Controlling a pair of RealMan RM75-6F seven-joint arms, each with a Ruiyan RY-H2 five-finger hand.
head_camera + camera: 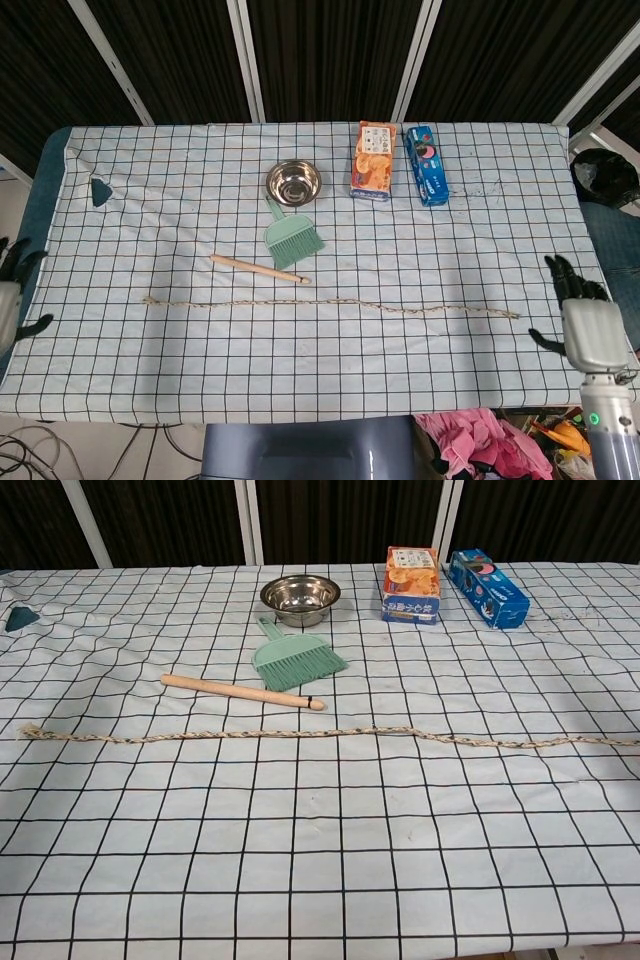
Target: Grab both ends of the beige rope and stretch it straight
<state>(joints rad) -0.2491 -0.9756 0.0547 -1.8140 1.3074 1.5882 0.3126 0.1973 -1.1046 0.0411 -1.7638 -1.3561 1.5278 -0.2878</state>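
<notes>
Head view, rope: your beige rope [330, 303] lies stretched across the checked tablecloth [200, 360], just in front of the wooden stick [259, 269], running out both ways from it in a near-straight line with only slight waves.
Head view, left hand: your left hand [12, 290] sits off the table edge, well apart from the rope's left end, fingers spread and holding nothing.
Head view, right hand: your right hand [580, 322] hangs past the rope's right end, near it but not touching, fingers spread and empty.
Head view, other things: behind the stick stand a green brush [291, 238], a steel bowl [293, 181], an orange box [373, 160] and a blue box [427, 164].
Chest view, rope: the rope [300, 734] runs just in front of the stick [242, 692]; its frayed left end lies free, and its right end passes out of frame.
Chest view, hands: neither hand shows here.
Progress: judging by how it lies, the rope looks already pulled straight and let go. Little seems left for you beyond checking the small waves; if you want it tauter, you would need to take both ends again.
</notes>
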